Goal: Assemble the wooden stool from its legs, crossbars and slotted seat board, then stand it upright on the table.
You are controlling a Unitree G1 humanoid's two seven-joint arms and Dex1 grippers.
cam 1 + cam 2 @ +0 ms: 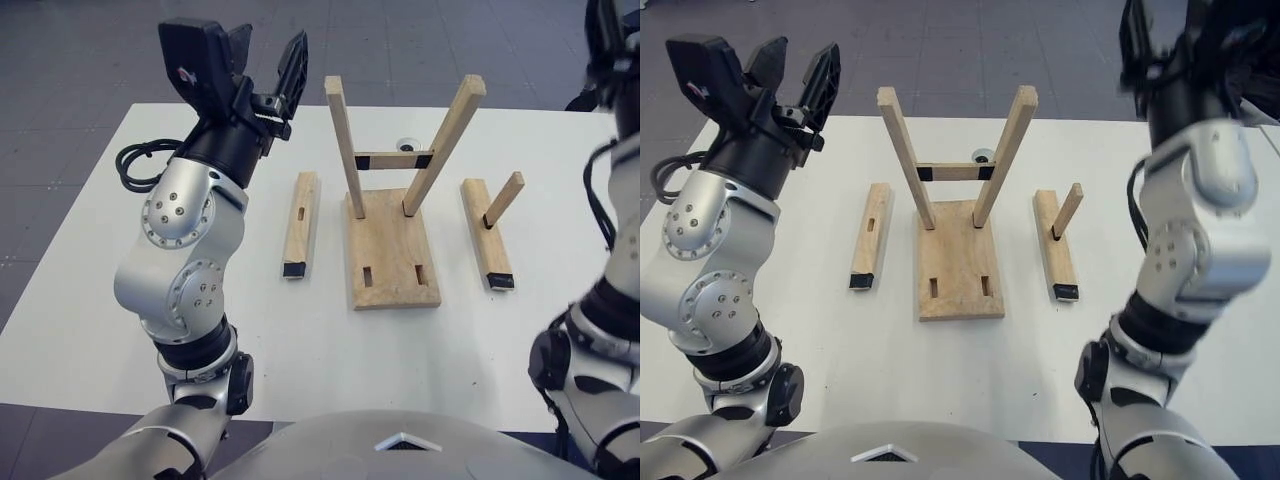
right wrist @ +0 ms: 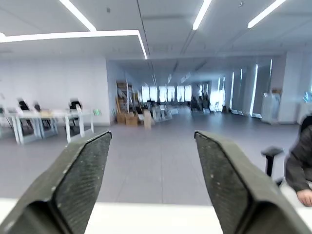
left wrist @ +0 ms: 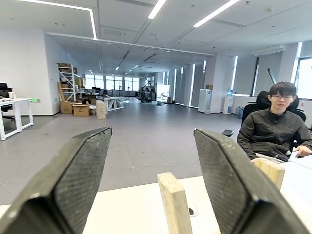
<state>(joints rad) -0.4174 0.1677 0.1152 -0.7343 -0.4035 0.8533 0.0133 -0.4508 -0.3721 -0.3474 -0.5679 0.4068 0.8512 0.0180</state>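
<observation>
- The seat board (image 1: 392,250) lies flat at mid-bench (image 1: 120,300) with its slots up. We judge the stool is being built upside down so the legs can drop in.
- Two standing legs (image 1: 343,140) fill the far slots, tied by a crossbar (image 1: 395,160); the near slots are vacant.
- A loose leg (image 1: 300,225) lies left of the board. A second leg (image 1: 487,245) lies to the right, with a short bar (image 1: 503,200) socketed in it. Each looks staged for the nearer arm.
- The left hand (image 1: 268,55) hangs raised, fingers apart, empty.
- The right hand (image 2: 152,136) is likewise raised, apart, empty.

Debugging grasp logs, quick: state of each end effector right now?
Left end effector: open, holding nothing.
Right end effector: open, holding nothing.
</observation>
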